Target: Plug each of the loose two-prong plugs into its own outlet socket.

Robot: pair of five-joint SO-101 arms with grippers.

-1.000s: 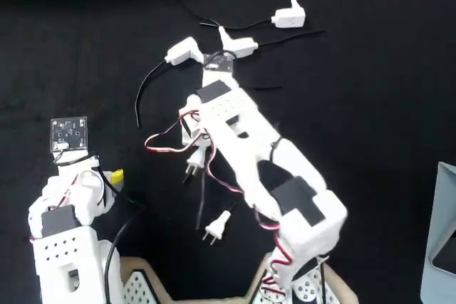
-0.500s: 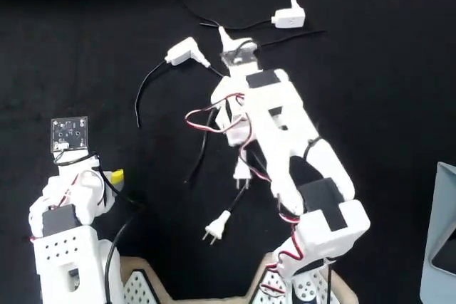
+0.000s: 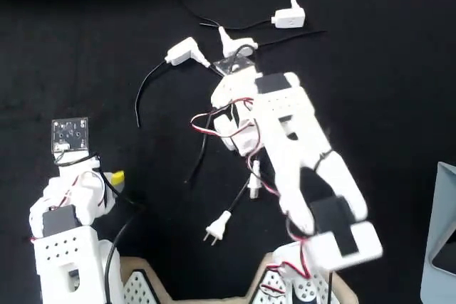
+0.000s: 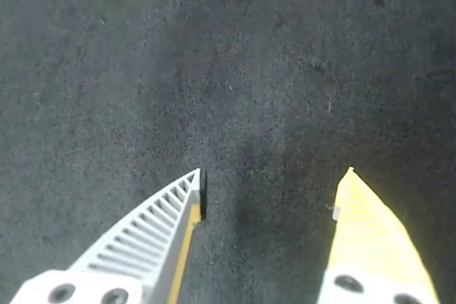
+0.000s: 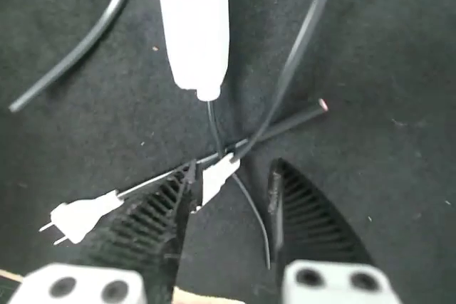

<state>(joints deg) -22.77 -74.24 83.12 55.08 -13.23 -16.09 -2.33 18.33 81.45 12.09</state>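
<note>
Three white outlet sockets lie at the far side of the black cloth: one [image 3: 288, 16], a second [image 3: 182, 51] and a third [image 3: 231, 40]. My right arm [image 3: 285, 126] stretches over the middle. A white two-prong plug [image 3: 253, 183] sits just beside it, and a second plug [image 3: 216, 227] lies nearer the front. In the right wrist view my right gripper [image 5: 234, 164] is open, and one plug [image 5: 217, 176] rests against one black finger [image 5: 171, 211]. The other plug [image 5: 75, 218] lies off to the side, and a socket body [image 5: 192, 19] is ahead. My left gripper [image 4: 274, 171] is open over bare cloth at the front left.
Loose black cords [image 3: 142, 90] curve across the cloth left of the sockets, and another cord [image 5: 285, 69] crosses near the right gripper. A grey-blue bin [image 3: 442, 233] stands at the right edge. The left arm [image 3: 68, 211] sits folded at the front left.
My right arm has swung to the right. The upper plug has travelled with it, from left of the arm to under its middle. The left arm has kept still.
</note>
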